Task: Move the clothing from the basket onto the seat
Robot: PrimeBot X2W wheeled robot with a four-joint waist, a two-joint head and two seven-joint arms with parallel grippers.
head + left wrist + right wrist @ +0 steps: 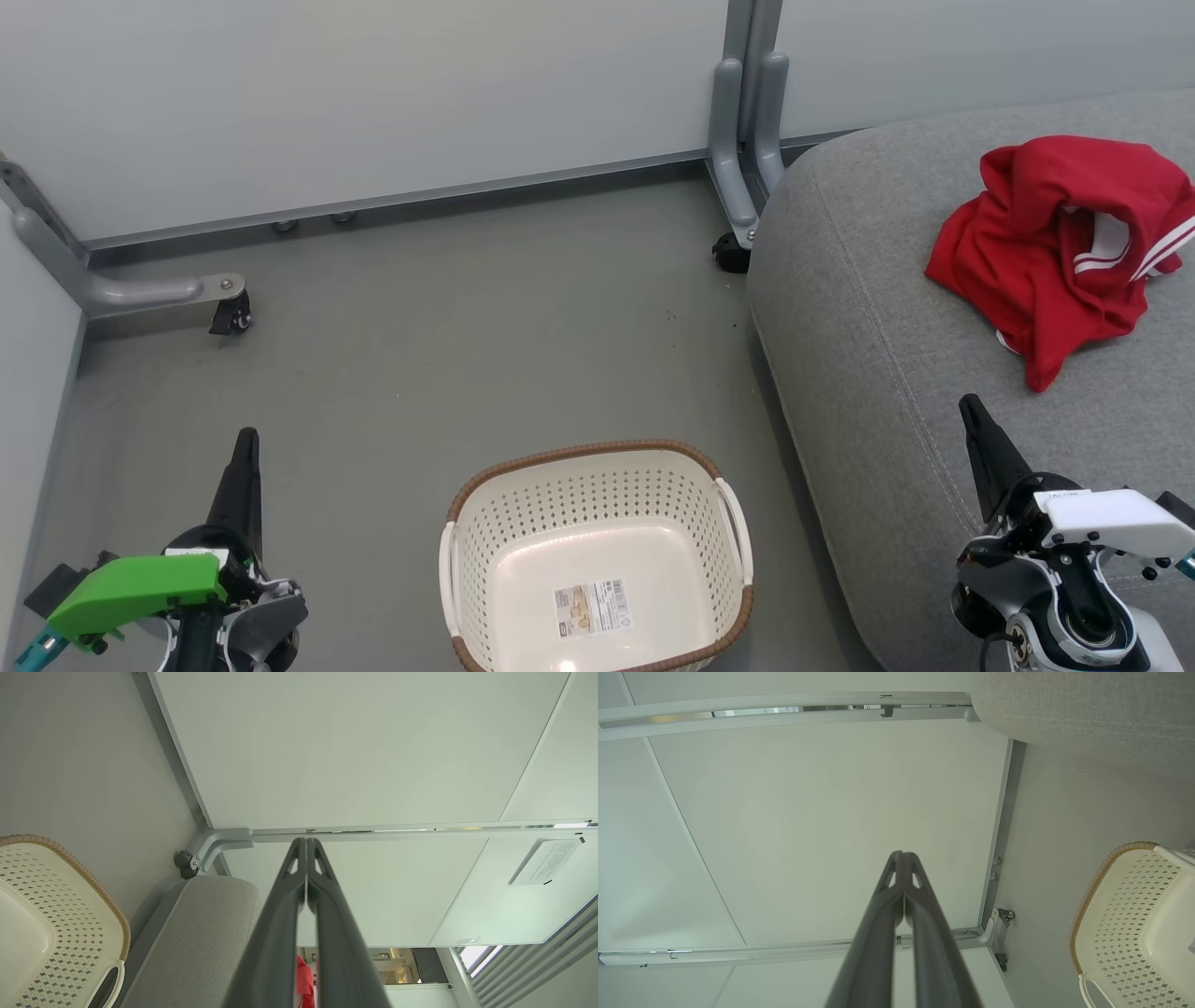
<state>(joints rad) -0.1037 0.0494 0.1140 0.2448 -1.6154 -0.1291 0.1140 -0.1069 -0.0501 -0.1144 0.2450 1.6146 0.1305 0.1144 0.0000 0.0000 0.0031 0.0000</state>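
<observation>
The red clothing with white stripes lies in a crumpled heap on the grey seat at the upper right; a sliver of the clothing shows between the left fingers. The cream basket with its brown rim stands on the floor at the bottom centre, holding nothing but a label. My left gripper is shut and holds nothing, hanging left of the basket. My right gripper is also shut and holds nothing, above the seat's front edge, right of the basket. Both pairs of fingertips are pressed together.
Pale partition walls close off the back and left. Their grey metal feet with black castors stand on the grey floor at the left and beside the seat's far corner. Open floor lies between the basket and the walls.
</observation>
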